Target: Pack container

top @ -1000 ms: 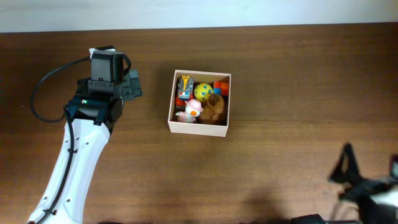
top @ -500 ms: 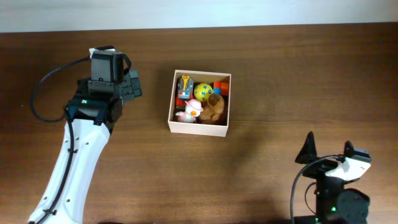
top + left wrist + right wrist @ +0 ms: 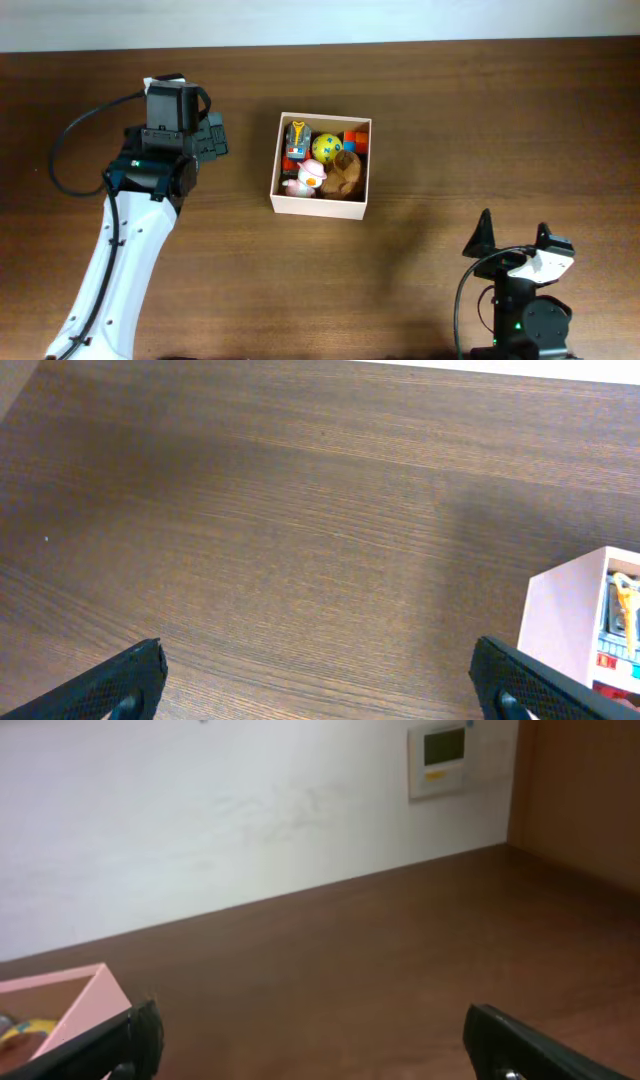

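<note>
The container (image 3: 320,208) sits on the counter (image 3: 470,120) just left of centre in the overhead frame, open-topped. It holds a yellow ball (image 3: 326,148), a brown plush (image 3: 347,173), a white-and-pink figure (image 3: 310,176) and a toy car (image 3: 296,134), packed close together. No loose toy shows on the counter.

The left claw (image 3: 212,137) hangs at the upper left, fingers apart and empty. The container lies near it, directly toward frame right; its wrist view catches the box wall (image 3: 565,622) at the right edge.

The right claw (image 3: 513,235) stands at the lower right, also spread and empty, well apart from the container, which lies up and to the left of it.

The box is square, so no long axis governs approach. In my judgement the left arm is the nearer.
</note>
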Robot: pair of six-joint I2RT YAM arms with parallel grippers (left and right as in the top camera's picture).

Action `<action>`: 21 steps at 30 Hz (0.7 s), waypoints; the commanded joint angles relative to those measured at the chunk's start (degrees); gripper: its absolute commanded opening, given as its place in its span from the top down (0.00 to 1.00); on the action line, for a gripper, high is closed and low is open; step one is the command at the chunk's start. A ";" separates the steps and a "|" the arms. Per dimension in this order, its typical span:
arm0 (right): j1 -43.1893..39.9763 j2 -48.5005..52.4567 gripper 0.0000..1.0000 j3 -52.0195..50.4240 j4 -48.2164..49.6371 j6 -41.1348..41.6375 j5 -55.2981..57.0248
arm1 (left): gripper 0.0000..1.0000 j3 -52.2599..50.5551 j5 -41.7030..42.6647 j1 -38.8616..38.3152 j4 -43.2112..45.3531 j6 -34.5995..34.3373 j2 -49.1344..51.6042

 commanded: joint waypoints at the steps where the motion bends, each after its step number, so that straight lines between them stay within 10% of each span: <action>1: -1.53 -0.76 0.01 -1.46 0.92 -0.22 -1.36 | 0.01 0.35 -0.79 -0.09 0.00 -0.94 0.15; 21: -3.93 -0.76 0.01 -8.33 5.55 -5.31 -9.38 | 0.01 0.35 -0.79 -0.09 0.00 -0.94 0.15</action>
